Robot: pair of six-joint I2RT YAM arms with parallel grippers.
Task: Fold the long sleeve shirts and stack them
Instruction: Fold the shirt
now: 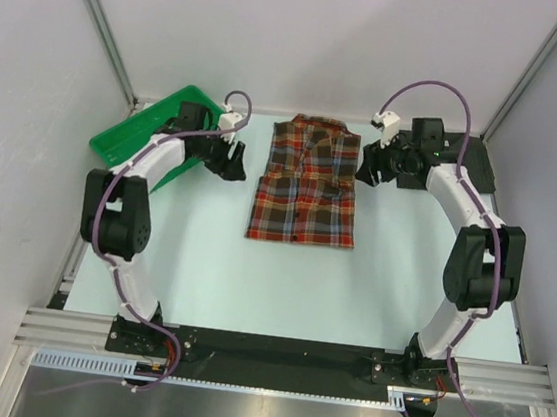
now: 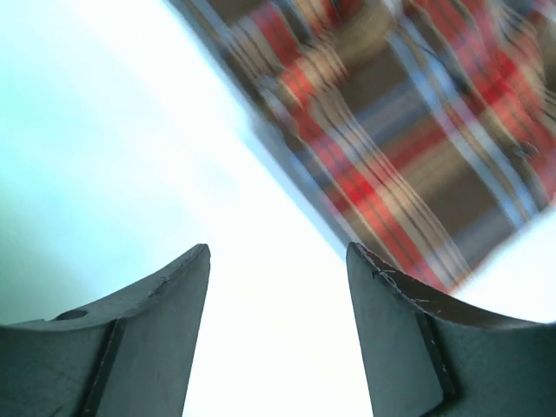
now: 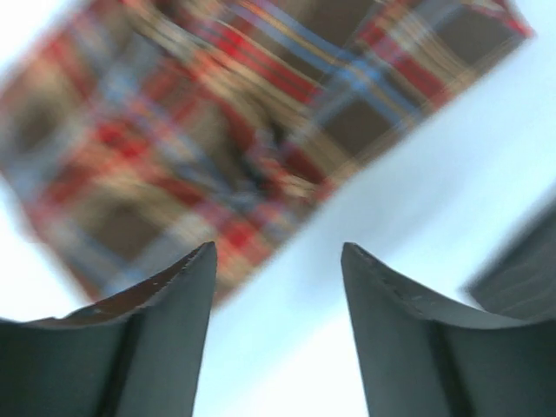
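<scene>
A red, brown and navy plaid long sleeve shirt [image 1: 307, 182] lies folded into a rectangle at the back middle of the table, collar at the far end. The left wrist view shows its cloth [image 2: 417, 148] ahead and to the right; the right wrist view shows the cloth [image 3: 234, 130] ahead and to the left. My left gripper [image 1: 232, 161] hovers just left of the shirt, open with nothing between its fingers [image 2: 165, 339]. My right gripper [image 1: 372, 164] hovers just right of the shirt, also open and empty, fingers [image 3: 400, 339] apart. A dark grey shirt is in view.
A green plastic tray [image 1: 146, 133] lies at the back left, partly under the left arm. A dark object [image 1: 471, 150] sits at the back right behind the right arm. Grey walls close the table on three sides.
</scene>
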